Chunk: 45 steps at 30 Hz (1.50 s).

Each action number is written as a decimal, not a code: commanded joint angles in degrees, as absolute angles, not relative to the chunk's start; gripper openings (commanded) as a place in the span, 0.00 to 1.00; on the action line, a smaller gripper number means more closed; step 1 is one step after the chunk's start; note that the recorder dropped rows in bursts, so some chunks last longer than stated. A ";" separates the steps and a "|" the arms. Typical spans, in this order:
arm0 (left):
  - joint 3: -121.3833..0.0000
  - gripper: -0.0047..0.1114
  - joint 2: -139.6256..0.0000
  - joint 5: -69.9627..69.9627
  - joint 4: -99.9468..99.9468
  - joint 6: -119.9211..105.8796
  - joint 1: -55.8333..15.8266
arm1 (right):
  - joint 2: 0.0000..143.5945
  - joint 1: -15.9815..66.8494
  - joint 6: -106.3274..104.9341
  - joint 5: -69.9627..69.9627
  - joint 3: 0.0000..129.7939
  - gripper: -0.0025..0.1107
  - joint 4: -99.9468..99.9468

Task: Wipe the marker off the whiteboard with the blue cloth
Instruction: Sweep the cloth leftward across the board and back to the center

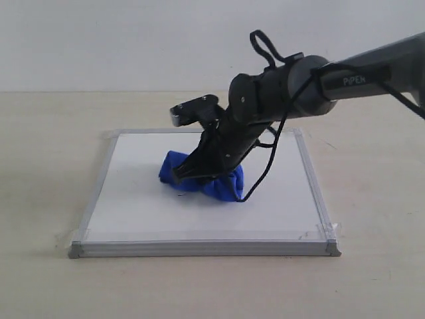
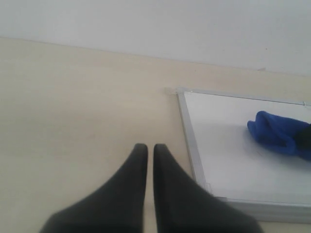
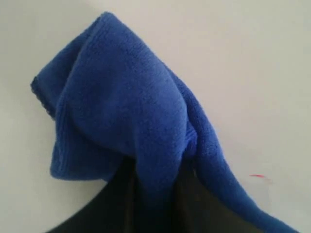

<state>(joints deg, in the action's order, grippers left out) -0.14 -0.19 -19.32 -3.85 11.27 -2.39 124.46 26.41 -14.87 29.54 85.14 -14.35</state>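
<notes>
The whiteboard (image 1: 133,199) lay flat on the pale table (image 1: 40,199). Its nearest frame rail ended in grey corner caps, with bits of clear tape at both near corners. Off the whiteboard, outside its frame, the left gripper (image 2: 146,148) hung over the table; its two dark fingers (image 2: 124,194) were drawn almost together with only a thin slit between them, and they held nothing.

Around the middle of the whiteboard sat the blue cloth (image 1: 226,186) — a bunched, bright bundle resting on the white surface, well inside the frame on every side. The right gripper (image 1: 184,174) came down onto it at a slant from the whiteboard's far right side. In the right wrist view its fingers (image 3: 114,208) were closed on a fold of the cloth (image 3: 121,111), which draped over and between them and spread out onto the board. Whether any marker line lay under the cloth could not be told.

A black cable (image 1: 262,176) looped down from the right arm to just beside the cloth. Beyond the whiteboard's far rail the table ran on to a plain white wall (image 1: 99,40).
</notes>
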 commanded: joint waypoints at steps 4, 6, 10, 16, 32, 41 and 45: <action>0.00 0.08 0.00 -18.91 -3.68 11.80 -2.32 | 128.64 21.14 -5.83 34.67 91.09 0.02 -2.38; 0.00 0.08 0.00 -18.91 -3.68 11.80 -2.32 | 128.64 21.42 -5.71 34.53 91.33 0.02 -3.06; 0.00 0.08 0.00 -18.91 -3.68 11.80 -2.32 | 128.74 25.41 -14.09 38.95 91.33 0.02 -11.46; 0.00 0.08 0.00 -18.91 -3.68 11.80 -2.32 | 128.61 33.75 -30.85 43.41 91.56 0.02 -27.50; 0.00 0.08 0.00 -18.91 -3.68 11.80 -2.32 | 128.71 30.05 -12.82 32.21 93.78 0.02 -11.46; 0.00 0.08 0.00 -18.91 -3.68 11.80 -2.32 | 128.71 34.77 -22.66 32.34 96.72 0.02 -20.10; 0.00 0.08 0.00 -18.91 -3.68 11.80 -2.32 | 129.97 31.23 -12.74 30.58 96.72 0.02 -11.15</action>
<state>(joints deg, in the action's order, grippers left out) -0.14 -0.19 -19.32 -3.85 11.27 -2.39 129.03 34.18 -18.82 32.20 96.44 -17.27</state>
